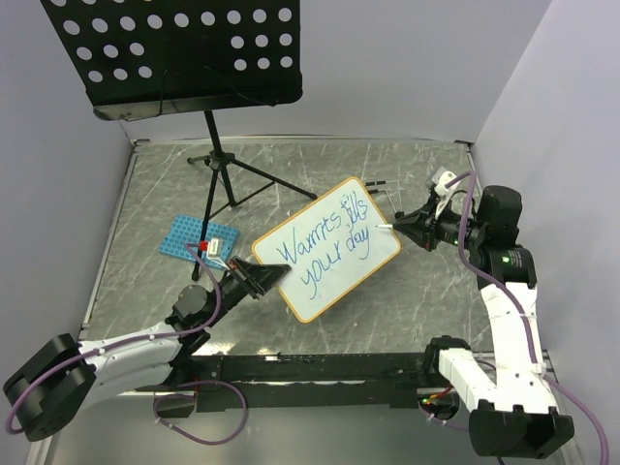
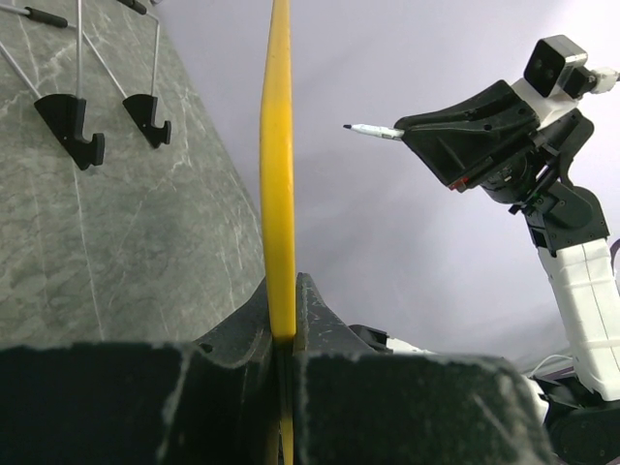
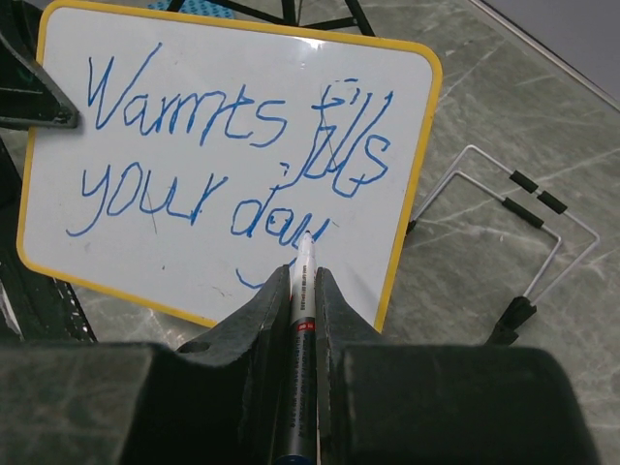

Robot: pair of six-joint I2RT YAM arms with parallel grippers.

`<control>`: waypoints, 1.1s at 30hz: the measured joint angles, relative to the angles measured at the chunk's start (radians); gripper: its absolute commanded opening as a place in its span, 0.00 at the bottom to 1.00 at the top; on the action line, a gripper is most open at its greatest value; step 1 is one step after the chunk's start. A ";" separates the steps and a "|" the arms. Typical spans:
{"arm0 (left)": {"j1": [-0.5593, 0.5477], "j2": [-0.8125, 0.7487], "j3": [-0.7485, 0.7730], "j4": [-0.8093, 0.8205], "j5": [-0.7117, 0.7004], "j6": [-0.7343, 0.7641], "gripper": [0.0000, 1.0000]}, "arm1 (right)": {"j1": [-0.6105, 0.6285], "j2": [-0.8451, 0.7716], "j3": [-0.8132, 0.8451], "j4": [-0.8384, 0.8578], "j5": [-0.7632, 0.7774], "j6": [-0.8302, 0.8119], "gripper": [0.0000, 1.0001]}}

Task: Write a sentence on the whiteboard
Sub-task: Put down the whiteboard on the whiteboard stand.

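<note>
The whiteboard (image 1: 334, 291) with its orange-tan frame is held tilted above the table. My left gripper (image 1: 263, 281) is shut on the board's left edge; in the left wrist view the frame (image 2: 278, 174) runs edge-on up from between the jaws of the left gripper (image 2: 286, 334). The sentence (image 1: 325, 242) in blue reads "Warmts fills your day" (image 3: 232, 126) in two lines. My right gripper (image 3: 303, 276) is shut on a white marker (image 3: 303, 291). The marker's tip (image 2: 351, 127) points at the board's face near "day", a short gap away from it.
A black perforated music stand (image 1: 174, 48) on a tripod (image 1: 228, 170) stands at the back left. A blue perforated rack (image 1: 194, 237) lies left of the board. A wire stand with black feet (image 3: 504, 213) lies on the table behind the board's right end.
</note>
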 measured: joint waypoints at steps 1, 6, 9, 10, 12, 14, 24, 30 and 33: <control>0.000 -0.002 0.000 0.000 0.000 0.000 0.01 | -0.003 0.001 -0.002 0.002 -0.003 0.002 0.00; 0.002 -0.014 0.000 0.000 0.003 0.000 0.01 | -0.023 0.006 -0.019 0.013 -0.006 0.002 0.00; 0.003 -0.018 0.000 0.000 0.004 0.000 0.01 | -0.028 0.013 -0.025 0.021 -0.004 0.002 0.00; 0.004 -0.018 0.000 0.000 0.004 0.000 0.01 | -0.029 0.016 -0.027 0.023 -0.003 0.002 0.00; 0.005 -0.018 0.000 0.000 0.004 0.000 0.01 | -0.030 0.021 -0.029 0.025 -0.003 0.003 0.00; 0.005 -0.018 0.000 0.000 0.004 0.000 0.01 | -0.030 0.026 -0.029 0.031 -0.002 0.005 0.00; 0.006 0.001 0.000 0.008 0.017 -0.004 0.01 | -0.030 0.074 -0.029 0.042 0.010 0.005 0.00; 0.006 0.006 0.000 0.009 0.029 -0.005 0.01 | -0.019 0.084 -0.029 0.042 0.011 0.005 0.00; 0.006 0.016 0.000 0.010 0.031 -0.005 0.01 | -0.011 0.084 -0.029 0.042 0.011 0.005 0.00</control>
